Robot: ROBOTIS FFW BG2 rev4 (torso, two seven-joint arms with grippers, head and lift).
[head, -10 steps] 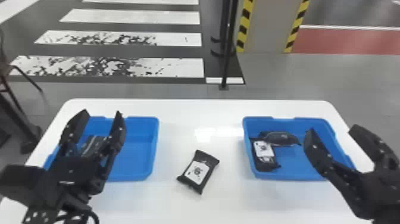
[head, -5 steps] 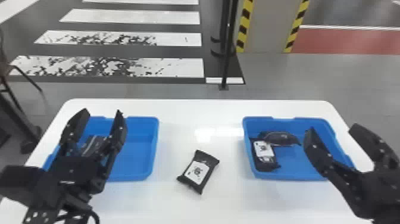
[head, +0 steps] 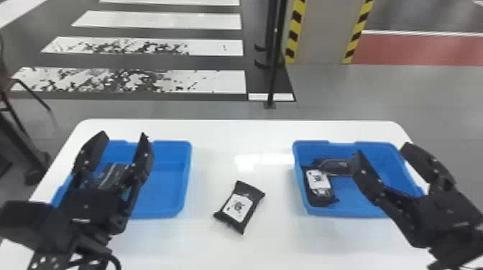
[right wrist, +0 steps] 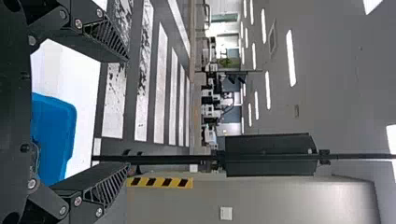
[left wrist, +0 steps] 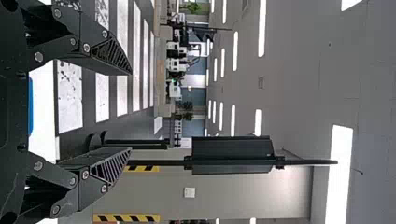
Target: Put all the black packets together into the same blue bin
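White tabletop (head: 215, 143); left bin (head: 161, 194) and right bin (head: 348, 197) near its side edges; left pincer (head: 124, 136) and right pincer (head: 381, 150) both wide, empty; loose packet (head: 240, 207) between bins, rightward of the seemingly nearer left pincer, long axis slanting toward the far right corner.

Packet (head: 239, 207) between two bins.

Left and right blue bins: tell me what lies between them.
Head view: a black packet with a white label lies on the white table between the left bin and the right bin.
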